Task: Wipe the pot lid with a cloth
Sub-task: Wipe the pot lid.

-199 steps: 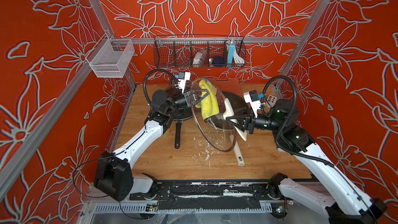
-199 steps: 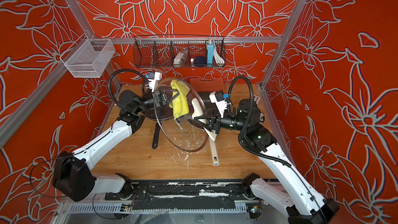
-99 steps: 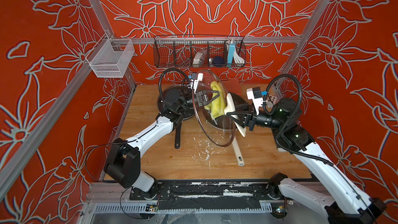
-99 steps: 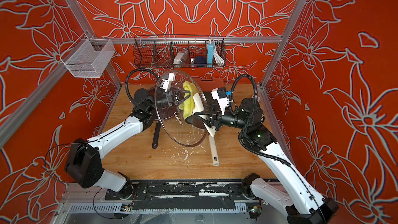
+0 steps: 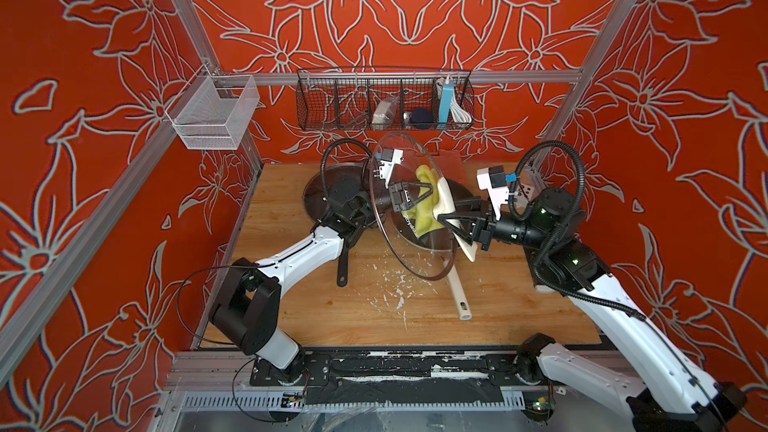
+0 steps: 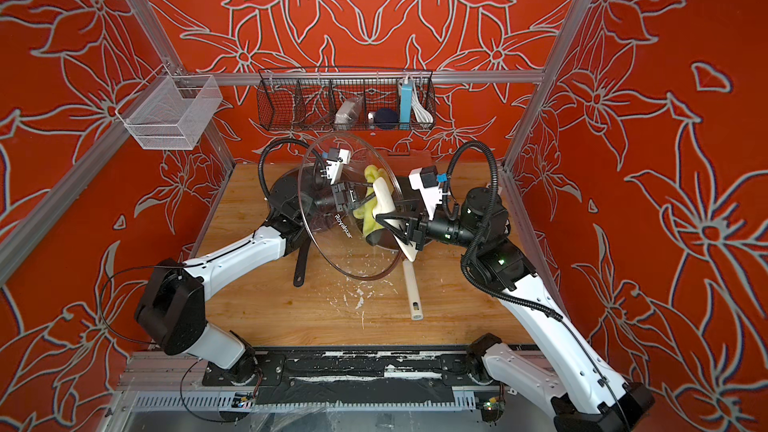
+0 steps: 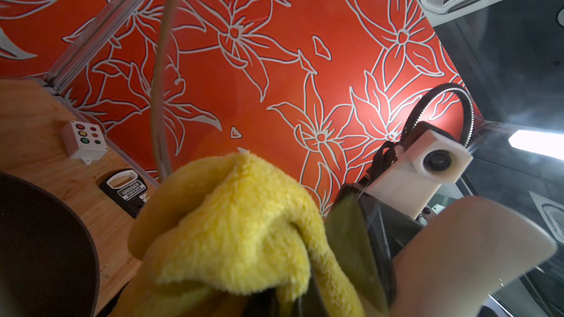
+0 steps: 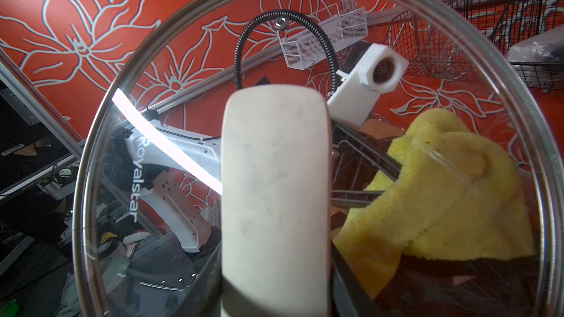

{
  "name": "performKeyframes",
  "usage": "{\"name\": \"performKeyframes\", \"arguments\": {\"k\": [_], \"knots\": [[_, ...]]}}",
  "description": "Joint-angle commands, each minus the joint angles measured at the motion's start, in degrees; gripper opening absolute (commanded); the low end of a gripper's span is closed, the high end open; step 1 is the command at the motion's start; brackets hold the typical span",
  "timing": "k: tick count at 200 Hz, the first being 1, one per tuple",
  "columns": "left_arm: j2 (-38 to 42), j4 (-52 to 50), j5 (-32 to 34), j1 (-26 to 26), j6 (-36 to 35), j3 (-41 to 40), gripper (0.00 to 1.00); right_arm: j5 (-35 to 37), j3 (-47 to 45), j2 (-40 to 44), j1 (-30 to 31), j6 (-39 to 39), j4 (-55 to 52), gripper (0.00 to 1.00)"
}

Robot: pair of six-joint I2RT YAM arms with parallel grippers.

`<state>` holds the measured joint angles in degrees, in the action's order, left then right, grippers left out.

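The pot lid is clear glass with a cream handle. It stands tilted on edge above the table in both top views. My right gripper is shut on that handle. The fluffy yellow cloth is bunched against the lid's other face, and I see it through the glass. My left gripper is shut on the cloth, which hides its fingertips in the left wrist view. In a top view the cloth sits just left of the handle.
A dark frying pan lies under my left arm, its handle pointing forward. A second pan's cream handle lies below the lid. White flecks dot the wooden table. A black wire basket and a white mesh basket hang at the back.
My left arm has reached to the right, carrying the cloth across the lid towards its handle. The lid has shifted slightly back.
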<state>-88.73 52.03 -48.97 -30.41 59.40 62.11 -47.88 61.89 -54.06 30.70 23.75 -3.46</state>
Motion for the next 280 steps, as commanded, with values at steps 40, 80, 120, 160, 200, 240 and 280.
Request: {"name": "performKeyframes", "arguments": {"k": [40,80,120,160,200,240,280], "knots": [[-0.49,4.22,-3.41,-5.52,-0.72,-2.05,0.00,-4.00,4.73,1.24,1.74,-2.82,8.44,0.00],[1.09,4.57,-3.24,-7.08,-0.34,-4.68,0.00,-1.82,5.07,1.62,1.76,-4.82,7.08,0.00],[4.57,5.74,-3.54,-8.94,1.82,-7.44,0.00,0.04,5.39,1.64,1.69,-7.03,5.32,0.00],[10.46,4.85,-3.51,-9.66,3.12,-10.71,0.00,1.80,5.35,1.26,1.72,-8.79,3.99,0.00],[19.10,-2.14,-3.33,-9.65,0.86,-12.81,0.00,3.41,5.58,0.99,1.60,-10.65,2.37,0.00],[27.72,-9.55,-2.19,-9.66,-1.60,-14.70,0.00,4.22,6.05,0.35,1.26,-11.45,1.54,0.00],[35.79,-15.32,-0.28,-8.92,-3.56,-15.61,0.00,3.87,5.78,0.17,1.13,-11.59,0.97,0.00]]}}
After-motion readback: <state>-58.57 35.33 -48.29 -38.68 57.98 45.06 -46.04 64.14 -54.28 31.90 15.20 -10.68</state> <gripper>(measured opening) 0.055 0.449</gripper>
